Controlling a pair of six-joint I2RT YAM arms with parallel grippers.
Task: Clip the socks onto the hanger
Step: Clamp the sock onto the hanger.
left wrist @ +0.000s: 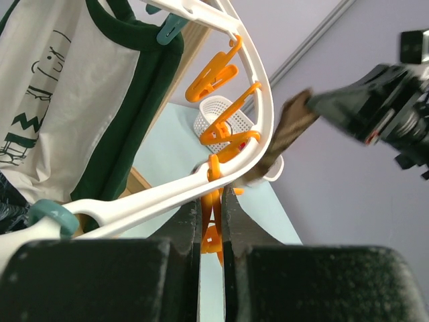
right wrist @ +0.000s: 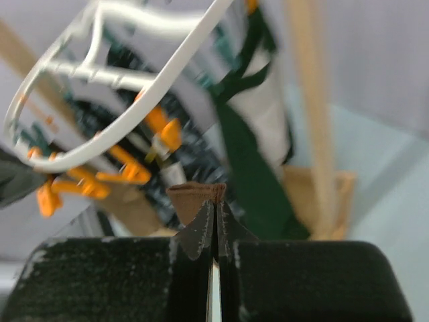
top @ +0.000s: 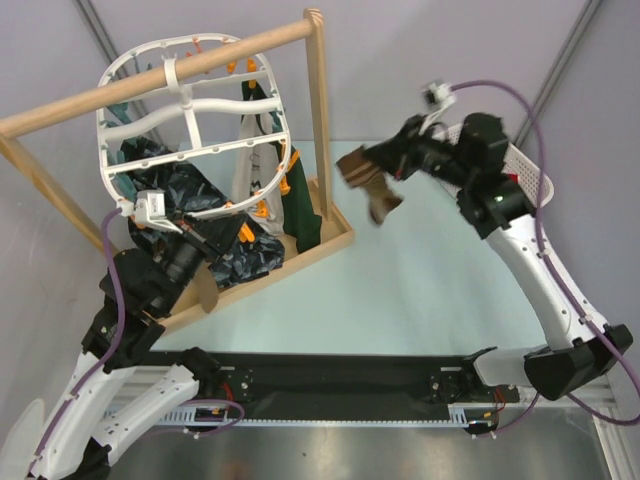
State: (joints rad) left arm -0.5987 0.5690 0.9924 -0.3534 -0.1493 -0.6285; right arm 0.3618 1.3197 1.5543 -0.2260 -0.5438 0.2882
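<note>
R jaws pinch sock; L jaws grip orange clip, wrist-cam only.

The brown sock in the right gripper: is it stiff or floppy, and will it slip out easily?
Probably floppy: the sock droops below the right gripper. Likely light, as a thin edge pinch holds it. It may swing while moving.
</note>
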